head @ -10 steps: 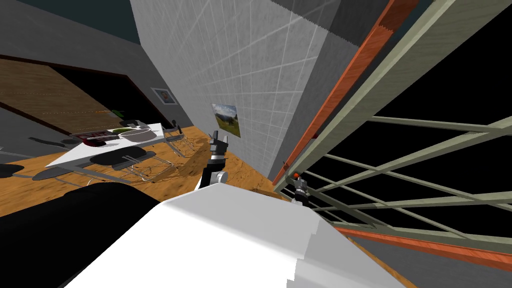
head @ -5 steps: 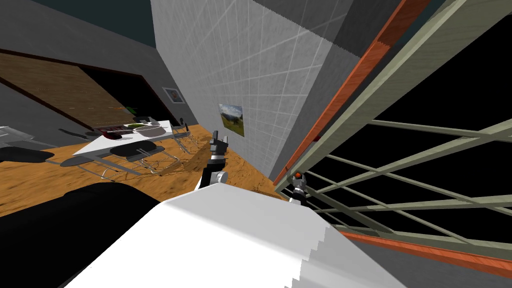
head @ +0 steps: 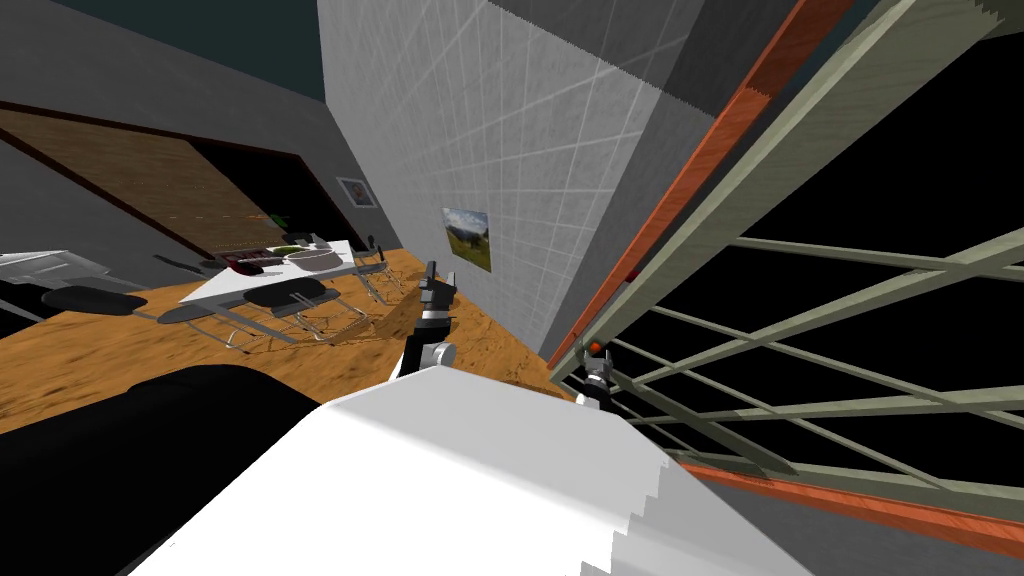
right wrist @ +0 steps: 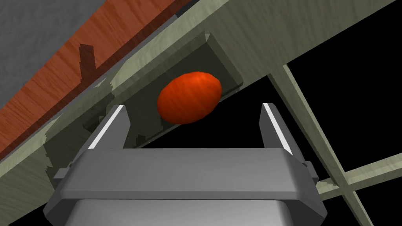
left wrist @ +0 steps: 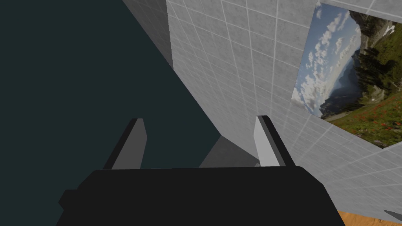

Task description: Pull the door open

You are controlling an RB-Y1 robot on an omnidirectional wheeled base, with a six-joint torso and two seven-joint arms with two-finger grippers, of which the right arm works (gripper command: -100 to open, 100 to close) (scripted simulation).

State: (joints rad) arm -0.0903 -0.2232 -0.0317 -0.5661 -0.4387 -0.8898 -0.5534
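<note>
the knob (right wrist: pixel 189 98) is orange-red, the door (right wrist: pixel 251 43) olive-grey, its frame (right wrist: pixel 51 78) red-brown wood-grain

The knob (right wrist: pixel 189 97) sits on the door (right wrist: pixel 275 39) — just ahead of the right claw (right wrist: pixel 193 106), facing its gap.

Left forearm (head: pixel 412 358): white shell, round grey cap, black-and-grey banded wrist. Left gripper (left wrist: pixel 200 118): black box body, two thin light grey blade fingers (left wrist: pixel 263 137). Right gripper (right wrist: pixel 194 105): grey box body, matching fingers (right wrist: pixel 275 125), pale inner faces.
</note>
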